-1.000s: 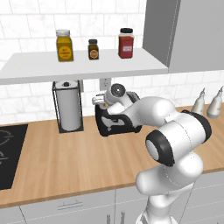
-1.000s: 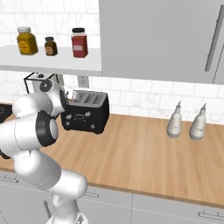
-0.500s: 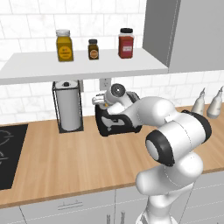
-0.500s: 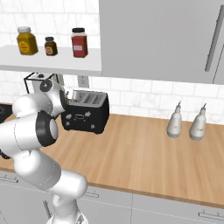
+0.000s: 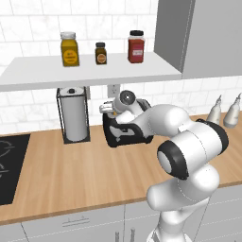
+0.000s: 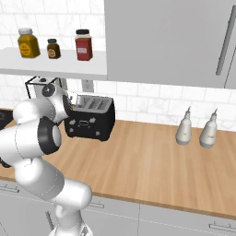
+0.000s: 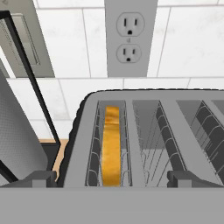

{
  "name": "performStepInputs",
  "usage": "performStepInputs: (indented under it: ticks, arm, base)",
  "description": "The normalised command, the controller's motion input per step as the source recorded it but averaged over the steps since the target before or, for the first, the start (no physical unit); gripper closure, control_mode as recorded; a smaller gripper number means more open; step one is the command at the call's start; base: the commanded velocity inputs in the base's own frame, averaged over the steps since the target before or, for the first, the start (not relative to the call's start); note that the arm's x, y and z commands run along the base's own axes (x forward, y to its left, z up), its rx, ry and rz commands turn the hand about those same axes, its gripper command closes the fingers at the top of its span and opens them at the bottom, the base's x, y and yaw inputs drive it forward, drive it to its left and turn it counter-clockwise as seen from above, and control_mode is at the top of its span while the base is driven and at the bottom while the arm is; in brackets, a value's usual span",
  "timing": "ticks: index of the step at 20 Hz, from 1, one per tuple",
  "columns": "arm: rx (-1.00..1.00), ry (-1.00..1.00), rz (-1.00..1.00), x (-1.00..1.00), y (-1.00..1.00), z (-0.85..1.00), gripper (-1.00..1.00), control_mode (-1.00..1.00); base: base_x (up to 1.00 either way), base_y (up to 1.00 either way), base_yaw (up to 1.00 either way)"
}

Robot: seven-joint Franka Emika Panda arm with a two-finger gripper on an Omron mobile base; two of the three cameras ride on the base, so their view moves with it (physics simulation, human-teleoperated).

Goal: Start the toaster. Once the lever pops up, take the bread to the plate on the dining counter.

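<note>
The bread [image 7: 111, 146] sits upright in the leftmost slot of the toaster [image 6: 90, 119], so waiting for the lever to pop up, lifting it out and carrying it to the plate is, I'd judge, all left to do. The gripper [image 7: 111, 179] hangs over that slot, jaws wide apart, holding nothing. A paper towel roll [image 5: 74, 119] in its wire holder stands just beside the toaster, crowding that side.

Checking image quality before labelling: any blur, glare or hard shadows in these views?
Left base view: sharp, even light, soft shadow under the shelf. Right base view: no glare on the toaster. Hand view: bread crisp in its slot, wall outlet slightly stretched by perspective.
</note>
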Motion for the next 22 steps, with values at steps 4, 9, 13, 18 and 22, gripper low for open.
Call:
performStepInputs:
  ticks: [4, 9, 13, 18, 22]
  arm:
    - [0.00, 0.00, 0.00, 0.00, 0.00, 0.00, -1.00, -1.00]
    - [0.00, 0.00, 0.00, 0.00, 0.00, 0.00, -1.00, -1.00]
    - [0.00, 0.00, 0.00, 0.00, 0.00, 0.00, -1.00, -1.00]
    - [0.00, 0.00, 0.00, 0.00, 0.00, 0.00, -1.00, -1.00]
    - [0.00, 0.00, 0.00, 0.00, 0.00, 0.00, -1.00, -1.00]
  base:
    - [0.00, 0.00, 0.00]
    - [0.00, 0.00, 0.00]
    - [0.00, 0.00, 0.00]
    - [0.00, 0.00, 0.00]
    - [0.00, 0.00, 0.00]
